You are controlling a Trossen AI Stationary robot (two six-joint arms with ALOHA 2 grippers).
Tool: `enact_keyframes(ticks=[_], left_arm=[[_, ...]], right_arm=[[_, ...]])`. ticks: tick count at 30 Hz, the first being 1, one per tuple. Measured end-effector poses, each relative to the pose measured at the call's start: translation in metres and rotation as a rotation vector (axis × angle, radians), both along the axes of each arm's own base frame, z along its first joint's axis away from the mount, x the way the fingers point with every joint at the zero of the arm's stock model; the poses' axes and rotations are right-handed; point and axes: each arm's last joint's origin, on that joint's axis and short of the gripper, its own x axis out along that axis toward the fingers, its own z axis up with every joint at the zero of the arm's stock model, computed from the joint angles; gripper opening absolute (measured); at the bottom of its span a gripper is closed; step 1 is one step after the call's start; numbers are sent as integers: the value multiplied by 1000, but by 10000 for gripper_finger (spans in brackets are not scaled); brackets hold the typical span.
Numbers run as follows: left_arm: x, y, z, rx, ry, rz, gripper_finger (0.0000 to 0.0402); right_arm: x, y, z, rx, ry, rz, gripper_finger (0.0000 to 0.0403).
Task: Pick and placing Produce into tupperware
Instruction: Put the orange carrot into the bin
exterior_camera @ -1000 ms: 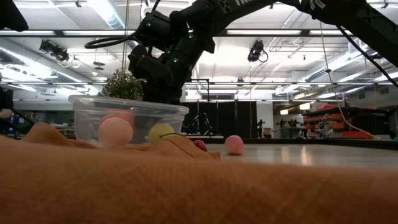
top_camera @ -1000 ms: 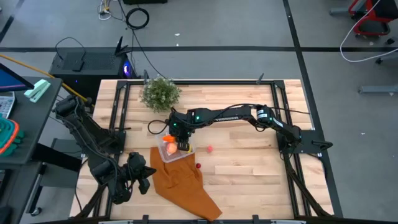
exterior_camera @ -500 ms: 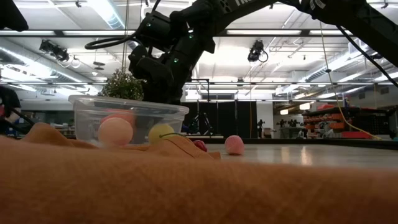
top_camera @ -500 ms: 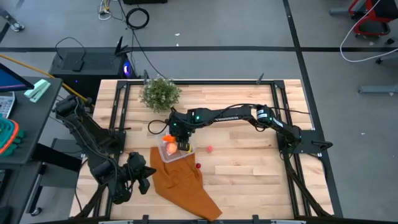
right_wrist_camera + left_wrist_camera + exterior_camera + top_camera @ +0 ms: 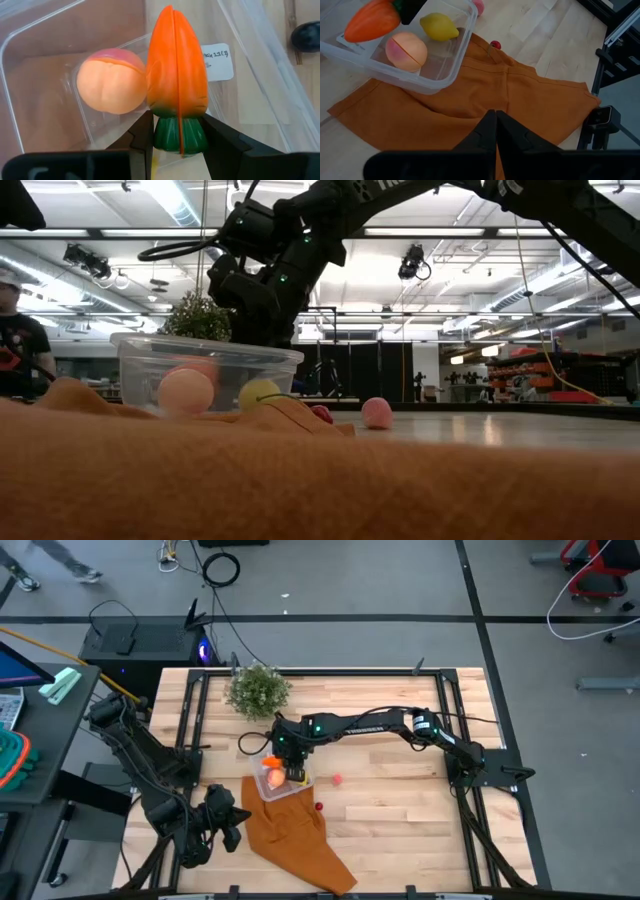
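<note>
High view: the right gripper hangs over the tupperware, which sits on the upper end of the rust-orange cloth. A pink piece lies on the bare table and a small red piece at the cloth's edge, beside the box. The left gripper waits near the table's front left corner, at the cloth's edge.

Low view: the tupperware holds a peach-coloured ball and a yellow lemon. The pink piece rests on the table beyond the cloth.

Left wrist view: the left fingers are pressed together, holding nothing, above the cloth. The carrot, peach ball and lemon show within the box walls.

Right wrist view: the right fingers are clamped on the green tip of the carrot. The orange body projects forward from the jaws, over the box floor, clear of the peach ball and partly covering the white label.

Procedure, as judged: keep the carrot inside the rim, lower until it rests on the floor, then part the jaws and withdraw straight up to avoid tipping the light box.
</note>
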Motion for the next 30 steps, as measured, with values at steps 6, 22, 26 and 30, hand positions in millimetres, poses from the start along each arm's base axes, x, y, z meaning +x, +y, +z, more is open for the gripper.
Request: enact_keyframes(ticks=[6, 22, 26, 30], left_arm=[[0, 0, 0, 0, 0, 0, 17], [0, 0, 0, 0, 0, 0, 17], [0, 0, 0, 0, 0, 0, 22], [0, 0, 0, 0, 0, 0, 18]], right_arm=[[-2, 0, -6, 1, 13, 0, 97], [-6, 2, -18, 5, 47, 0, 107], [-6, 4, -18, 6, 49, 3, 125], [-6, 6, -15, 10, 49, 10, 149]])
